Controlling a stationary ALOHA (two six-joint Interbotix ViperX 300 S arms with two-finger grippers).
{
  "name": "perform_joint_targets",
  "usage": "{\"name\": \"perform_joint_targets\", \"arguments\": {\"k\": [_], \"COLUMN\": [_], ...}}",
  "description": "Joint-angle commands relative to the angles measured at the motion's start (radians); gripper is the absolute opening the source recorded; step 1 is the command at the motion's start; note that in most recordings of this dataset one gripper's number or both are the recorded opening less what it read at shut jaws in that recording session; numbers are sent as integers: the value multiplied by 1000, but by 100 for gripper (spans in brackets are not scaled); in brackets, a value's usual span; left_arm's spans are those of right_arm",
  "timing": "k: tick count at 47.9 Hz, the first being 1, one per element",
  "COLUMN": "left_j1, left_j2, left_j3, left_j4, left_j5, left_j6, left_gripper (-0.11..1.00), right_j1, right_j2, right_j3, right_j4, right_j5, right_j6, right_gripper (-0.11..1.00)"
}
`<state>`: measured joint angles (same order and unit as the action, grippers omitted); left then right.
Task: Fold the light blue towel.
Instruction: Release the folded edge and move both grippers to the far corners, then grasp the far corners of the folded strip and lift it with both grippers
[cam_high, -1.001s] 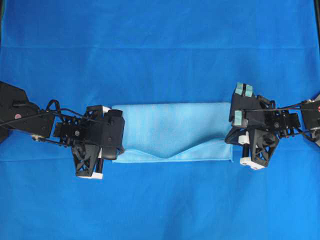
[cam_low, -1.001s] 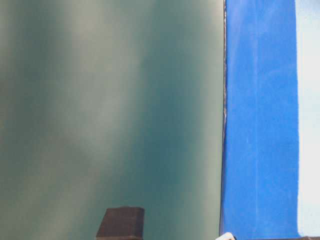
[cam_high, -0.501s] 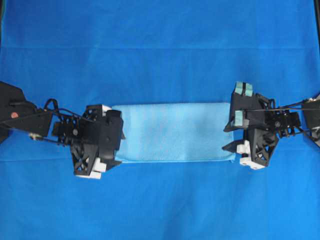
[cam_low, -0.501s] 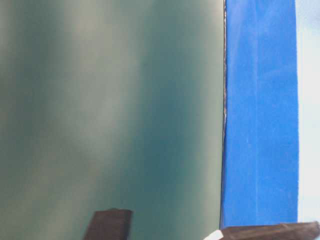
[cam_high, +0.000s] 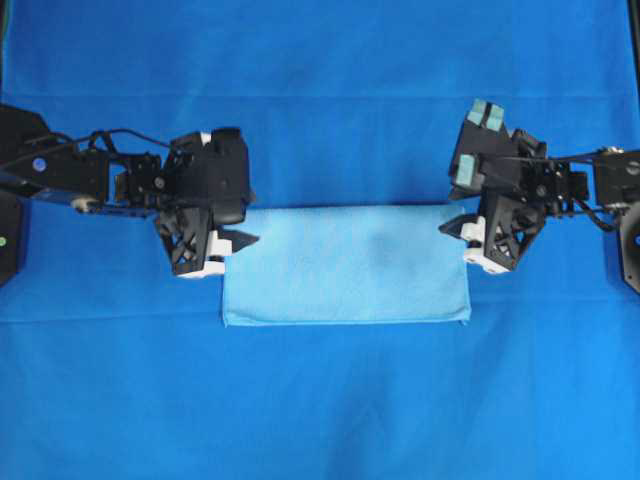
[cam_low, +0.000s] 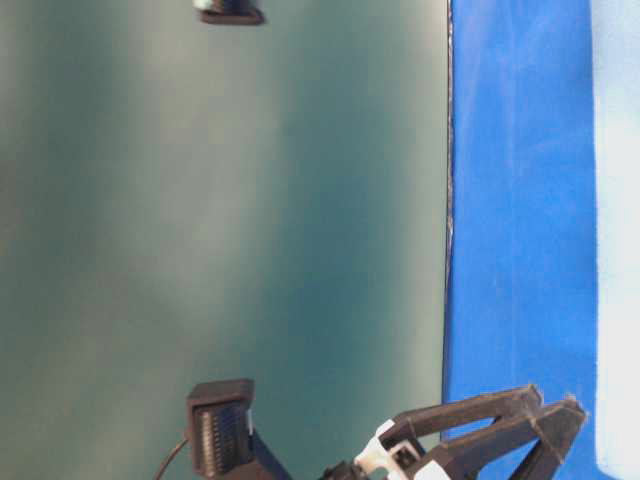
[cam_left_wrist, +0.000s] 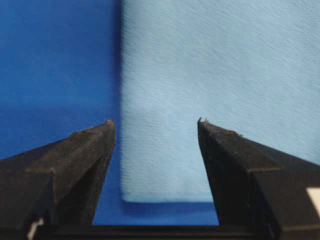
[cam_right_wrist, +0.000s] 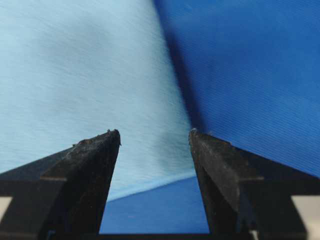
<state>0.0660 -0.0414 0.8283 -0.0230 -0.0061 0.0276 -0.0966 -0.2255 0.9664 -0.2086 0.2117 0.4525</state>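
Observation:
The light blue towel (cam_high: 345, 265) lies flat on the table as a folded rectangle with straight edges. My left gripper (cam_high: 232, 243) is open and empty above the towel's far left corner. In the left wrist view a corner of the towel (cam_left_wrist: 215, 75) shows between and beyond the open left gripper (cam_left_wrist: 155, 122). My right gripper (cam_high: 460, 238) is open and empty above the far right corner. In the right wrist view the towel (cam_right_wrist: 85, 75) and its edge show between the open right gripper (cam_right_wrist: 155, 132).
The deep royal-blue table covering (cam_high: 320, 100) spreads under everything. In the table-level view one gripper's black fingers (cam_low: 500, 420) show at the bottom, with the table covering (cam_low: 520, 200) and a strip of the towel (cam_low: 620, 200) at the right.
Both grippers held the towel's near corners and laid the fold flat. They have let go, opened, risen and moved back to the far corners. The towel rests flat.

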Motion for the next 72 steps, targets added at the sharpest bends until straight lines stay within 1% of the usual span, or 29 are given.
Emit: {"name": "perform_joint_targets", "arguments": {"k": [1, 12, 25, 33, 35, 39, 42, 44, 48, 50, 52, 53, 60, 65, 72], "left_j1": [20, 63, 63, 63, 63, 63, 63, 61, 61, 61, 60, 60, 58, 58, 58], "left_j2": [8, 52, 92, 92, 94, 95, 97, 98, 98, 98, 98, 98, 87, 60, -9], "left_j3": [-3, 15, 32, 35, 34, 29, 25, 21, 20, 21, 20, 21, 20, 8, -21], "left_j4": [0, 0, 0, 0, 0, 0, 0, 0, 0, 0, 0, 0, 0, 0, 0], "left_j5": [-32, -71, -77, -74, -69, -44, -20, 0, 31, 43, 49, 51, 67, 101, 170], "left_j6": [5, 11, 9, 11, 11, 14, 14, 14, 14, 14, 14, 14, 15, 14, 11], "left_gripper": [64, 64, 63, 63, 62, 56, 46, 37, 18, 10, 3, 1, 1, 1, 1], "right_j1": [-25, -69, -71, -71, -71, -71, -71, -67, -63, -63, -63, -63, -63, -63, -63], "right_j2": [21, 86, 141, 149, 147, 147, 147, 147, 146, 147, 146, 147, 146, 140, 72], "right_j3": [-17, -12, -12, -14, -12, -12, -12, -12, -12, -12, -12, -14, -14, -20, -32], "right_j4": [-11, -26, -29, -31, -31, -31, -31, -29, -29, -29, -29, -29, -28, -26, -26], "right_j5": [-9, -51, -80, -81, -81, -80, -78, -80, -81, -81, -81, -81, -81, -72, -20], "right_j6": [-2, -2, -2, -2, -2, -2, -3, -5, -6, -6, -5, -5, 2, 8, 8], "right_gripper": [61, 61, 61, 61, 61, 59, 55, 48, 25, 11, 2, 1, 1, 1, 1]}}
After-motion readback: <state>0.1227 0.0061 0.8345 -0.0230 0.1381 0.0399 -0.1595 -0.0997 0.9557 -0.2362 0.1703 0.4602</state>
